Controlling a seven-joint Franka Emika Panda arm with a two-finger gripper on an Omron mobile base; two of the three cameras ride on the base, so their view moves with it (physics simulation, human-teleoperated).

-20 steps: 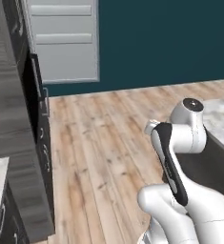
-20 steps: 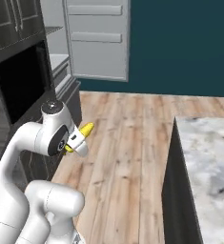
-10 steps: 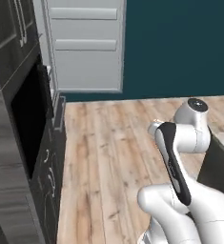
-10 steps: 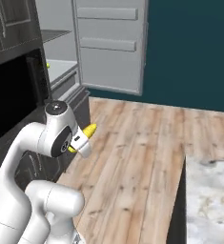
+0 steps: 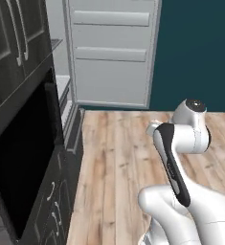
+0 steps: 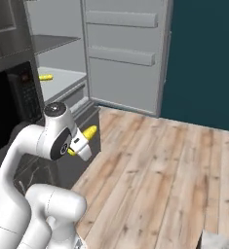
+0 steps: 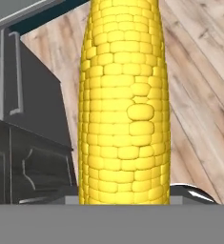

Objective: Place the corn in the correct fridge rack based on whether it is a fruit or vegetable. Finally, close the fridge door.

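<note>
Left base view – fridge door [image 5: 111, 52]: stands swung wide at 12 o'clock, its inner face with grey bins turned toward the camera; it remains to be shut, as the last step of the task.
Left base view – arm: rises from 5 o'clock, folded close to its body; judged a compact carrying posture for travel over the wooden floor [image 5: 118, 167].
Right base view – tool [image 6: 82, 144]: near 9 o'clock, closed on the corn [image 6: 89, 132], whose yellow tip projects past the hand toward the open fridge.
Right base view – fridge rack [image 6: 62, 78]: pale shelf at 10 o'clock inside the open compartment, well apart from the tool; a small yellow item [image 6: 46, 77] lies on it, identity too small to confirm.
Right base view – microwave [image 6: 11, 102]: black front at 9 o'clock, beside the fridge opening.
Hand view – corn: stands lengthwise from 6 to 12 o'clock, gripped at its lower end so the free length leads toward the shelf.
Hand view – dark cabinets [image 7: 23, 124]: at 9 o'clock, floor boards at 3 o'clock.
Assessment: transport stage; corn not yet placed.
</note>
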